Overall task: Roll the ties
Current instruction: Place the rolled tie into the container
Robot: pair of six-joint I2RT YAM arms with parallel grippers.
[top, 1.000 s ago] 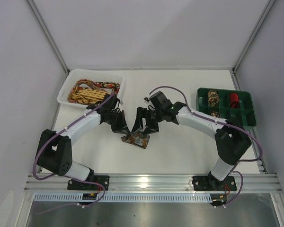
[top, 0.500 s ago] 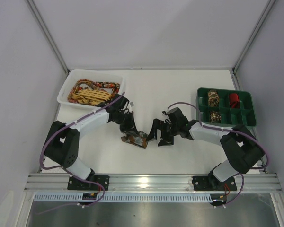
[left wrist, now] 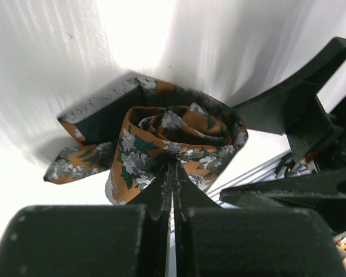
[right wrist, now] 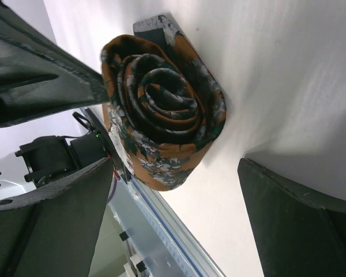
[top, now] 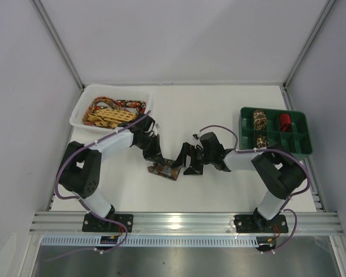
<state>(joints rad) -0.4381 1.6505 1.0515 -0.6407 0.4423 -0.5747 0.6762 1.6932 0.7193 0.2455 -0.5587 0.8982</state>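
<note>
Centre of the desk [top: 219, 104]: the rolled tie [top: 165, 169], orange and dark floral, lies as a loose coil with one tail end sticking out flat. My left gripper [left wrist: 173, 171] has its fingers pressed together, pinching the coil's fabric at the near edge. My right gripper [top: 188, 164] is spread wide, low over the desk just beside the coil. Flat ties [top: 106, 118] are heaped in the white bin [top: 79, 115], far left. Three rolled coils [top: 259, 120] sit in compartments of the green tray [top: 303, 134], far right.
</note>
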